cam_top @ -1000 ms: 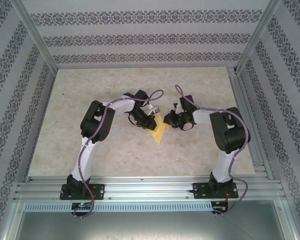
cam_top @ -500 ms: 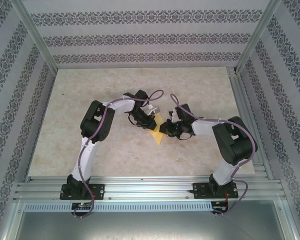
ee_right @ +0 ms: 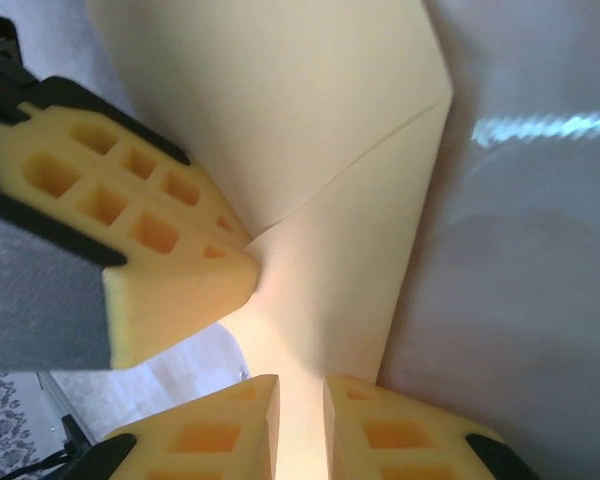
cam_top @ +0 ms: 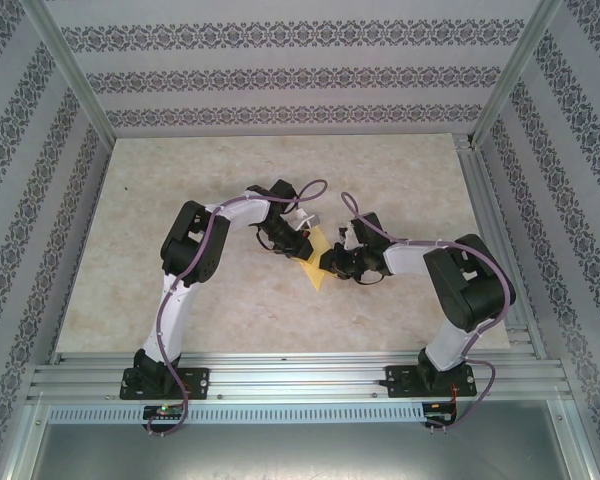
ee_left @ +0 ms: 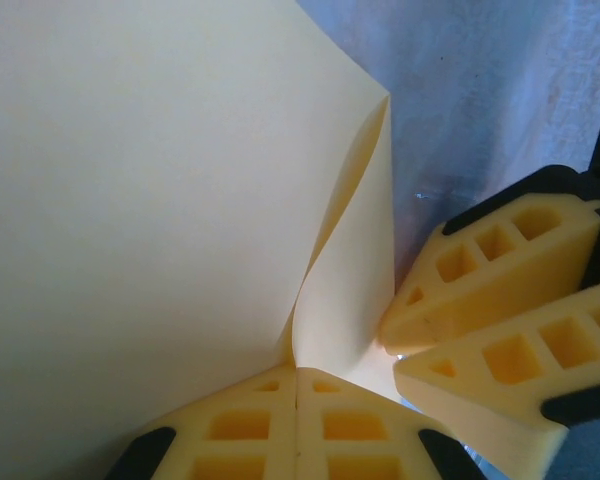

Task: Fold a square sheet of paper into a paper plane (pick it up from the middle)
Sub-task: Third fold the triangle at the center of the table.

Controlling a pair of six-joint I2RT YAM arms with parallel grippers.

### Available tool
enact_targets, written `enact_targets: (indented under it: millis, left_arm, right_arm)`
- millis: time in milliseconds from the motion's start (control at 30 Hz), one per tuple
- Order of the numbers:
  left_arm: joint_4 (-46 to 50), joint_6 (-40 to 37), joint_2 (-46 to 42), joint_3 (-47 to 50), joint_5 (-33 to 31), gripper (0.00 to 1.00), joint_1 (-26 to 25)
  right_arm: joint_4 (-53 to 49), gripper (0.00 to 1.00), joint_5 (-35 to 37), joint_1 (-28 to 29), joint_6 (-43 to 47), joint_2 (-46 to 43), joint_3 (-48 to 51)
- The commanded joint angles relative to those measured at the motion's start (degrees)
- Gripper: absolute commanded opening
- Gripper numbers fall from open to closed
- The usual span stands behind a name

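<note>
The pale-yellow sheet of paper (cam_top: 318, 264) lies mid-table, folded into a narrow pointed shape whose tip faces the arms. My left gripper (cam_top: 304, 246) is shut on its edge; in the left wrist view the fingertips (ee_left: 297, 372) meet on the paper (ee_left: 130, 200) where a flap curls up. My right gripper (cam_top: 329, 262) comes in from the right and sits close beside the left one. In the right wrist view its jaws (ee_right: 301, 388) stand a narrow gap apart, with the paper (ee_right: 310, 120) running between them. The left gripper's fingers (ee_right: 170, 270) touch the paper just ahead.
The pale marbled tabletop (cam_top: 180, 200) is bare round the paper. Aluminium frame rails (cam_top: 500, 250) run along the right and near edges. Patterned walls enclose the back and both sides.
The right arm has moved a little toward the near edge, its gripper still at the paper beside the left gripper. The left arm and the paper have stayed where they were.
</note>
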State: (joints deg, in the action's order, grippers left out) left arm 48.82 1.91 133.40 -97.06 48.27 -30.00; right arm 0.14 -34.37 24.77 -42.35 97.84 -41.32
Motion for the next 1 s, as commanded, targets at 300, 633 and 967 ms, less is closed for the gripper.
enact_targets:
  millis: [300, 633, 967]
  left_arm:
    - [1.83, -1.09, -1.43, 1.9, -4.97, 0.0, 1.22]
    - [1.72, -1.25, -1.15, 2.27, -4.81, 0.0, 1.87]
    - [1.77, -1.2, -1.83, 2.33, -4.43, 0.0, 2.05]
  right_arm:
    - [5.53, 0.2, -2.57, 2.97, -2.76, -2.08, 3.16]
    - [10.29, 0.21, -3.68, 3.7, -4.34, 2.61, 5.12]
    - [8.73, 0.24, -3.56, 3.88, -4.26, -4.74, 6.21]
